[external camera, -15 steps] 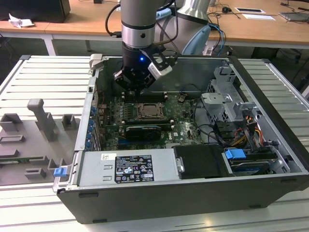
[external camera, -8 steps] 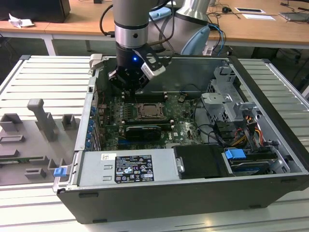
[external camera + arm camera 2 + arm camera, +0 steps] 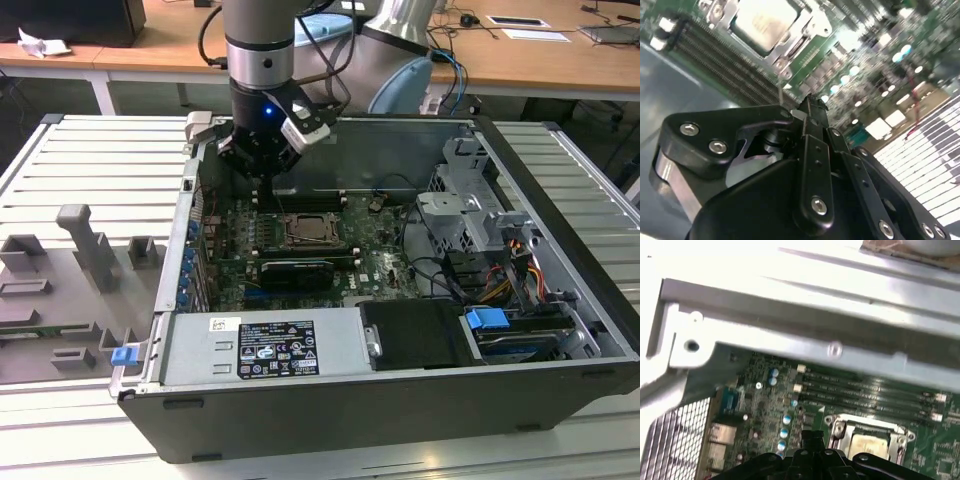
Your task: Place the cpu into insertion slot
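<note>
Above the motherboard, the gripper hovers with fingers pinched together, empty; the cpu sits in the insertion slot, so withdrawal should be straight.

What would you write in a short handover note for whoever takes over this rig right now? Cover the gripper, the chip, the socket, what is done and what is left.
Gripper: shut, nothing between its fingers, hanging above the green board inside the open computer case.
Chip: lies flat in the socket, pale metal face up, apart from the gripper.
Socket: in the exterior view it sits just to the exterior view's right of the gripper.
Done: the chip is in the socket.
Left: nothing of the placing looks undone. Whether the socket's lever is locked cannot be told.
</note>
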Available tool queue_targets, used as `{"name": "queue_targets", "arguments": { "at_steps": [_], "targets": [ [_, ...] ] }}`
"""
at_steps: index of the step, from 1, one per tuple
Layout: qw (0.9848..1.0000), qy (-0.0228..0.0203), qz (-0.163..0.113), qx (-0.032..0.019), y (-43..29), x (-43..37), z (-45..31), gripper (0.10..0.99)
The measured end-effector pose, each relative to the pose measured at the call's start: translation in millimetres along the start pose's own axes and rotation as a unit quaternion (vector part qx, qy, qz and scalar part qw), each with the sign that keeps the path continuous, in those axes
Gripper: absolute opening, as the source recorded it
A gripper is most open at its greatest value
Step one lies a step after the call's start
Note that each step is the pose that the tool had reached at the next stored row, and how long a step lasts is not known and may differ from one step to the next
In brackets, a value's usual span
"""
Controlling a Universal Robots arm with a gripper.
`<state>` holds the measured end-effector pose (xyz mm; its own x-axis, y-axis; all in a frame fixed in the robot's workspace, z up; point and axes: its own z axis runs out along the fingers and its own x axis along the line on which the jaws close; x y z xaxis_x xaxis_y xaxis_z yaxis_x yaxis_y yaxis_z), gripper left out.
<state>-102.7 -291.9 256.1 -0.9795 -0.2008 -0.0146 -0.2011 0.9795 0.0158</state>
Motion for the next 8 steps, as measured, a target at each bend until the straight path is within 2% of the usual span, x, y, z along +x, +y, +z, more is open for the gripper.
{"name": "queue_targets", "arguments": {
  "at_steps": [2, 4, 8],
  "targets": [
    [1.0000, -0.0035, 0.004, 0.0008, 3.5, -0.5, -0.4, 0.106],
    [1.0000, -0.0038, 0.007, 0.0008, 3.1, -2.6, -0.2, 0.106],
    [0.9999, -0.0038, 0.011, 0.0009, 0.9, -13.0, 0.5, 0.106]
  ]
}}
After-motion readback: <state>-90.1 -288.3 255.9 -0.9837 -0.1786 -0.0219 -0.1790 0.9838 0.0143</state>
